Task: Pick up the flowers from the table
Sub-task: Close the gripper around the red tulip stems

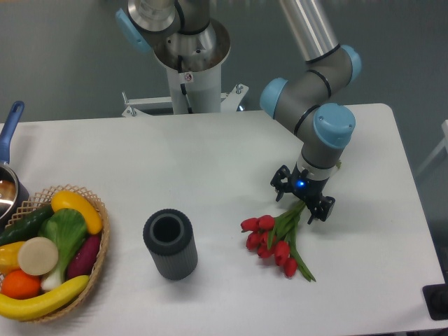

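lying flat: red, green-stemmed flowers (274, 239)

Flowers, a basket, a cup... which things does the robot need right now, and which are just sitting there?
Needed for the job:
- the flowers, lying on the table
- the claw, open over their stems

Just sitting there:
- the dark ribbed cup
- the basket of fruit and vegetables
- the pot with the blue handle
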### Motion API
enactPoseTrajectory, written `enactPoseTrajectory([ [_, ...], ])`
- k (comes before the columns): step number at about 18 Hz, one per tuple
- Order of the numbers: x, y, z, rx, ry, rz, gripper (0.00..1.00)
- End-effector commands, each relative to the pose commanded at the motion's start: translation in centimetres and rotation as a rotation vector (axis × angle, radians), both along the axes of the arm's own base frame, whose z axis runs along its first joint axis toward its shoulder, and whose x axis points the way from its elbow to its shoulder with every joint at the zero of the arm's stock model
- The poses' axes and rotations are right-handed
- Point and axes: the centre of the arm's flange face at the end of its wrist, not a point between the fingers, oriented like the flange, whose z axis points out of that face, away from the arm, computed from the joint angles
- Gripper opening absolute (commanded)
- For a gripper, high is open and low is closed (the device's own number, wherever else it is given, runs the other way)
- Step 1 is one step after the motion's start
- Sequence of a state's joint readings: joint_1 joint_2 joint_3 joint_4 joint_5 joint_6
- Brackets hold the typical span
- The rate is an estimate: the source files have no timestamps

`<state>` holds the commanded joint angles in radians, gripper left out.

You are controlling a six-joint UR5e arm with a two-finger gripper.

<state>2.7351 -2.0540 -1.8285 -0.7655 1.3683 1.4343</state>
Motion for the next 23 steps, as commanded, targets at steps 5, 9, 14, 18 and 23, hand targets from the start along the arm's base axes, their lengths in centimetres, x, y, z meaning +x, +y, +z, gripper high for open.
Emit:
enactPoseTrajectory([
  [5,0.0,0.0,0.0,-0.001,0.002,0.0,0.72],
  [9,0.0,0.1,0.1,0.0,0.003,-0.001,0.61],
  [14,0.1,0.1,0.2,0.0,0.003,0.0,0.43],
  [18,0.0,0.1,0.3,0.002,0.0,0.022,0.29],
  [23,-0.4,0.2,1.0,0.01,0.014,0.024,0.28],
])
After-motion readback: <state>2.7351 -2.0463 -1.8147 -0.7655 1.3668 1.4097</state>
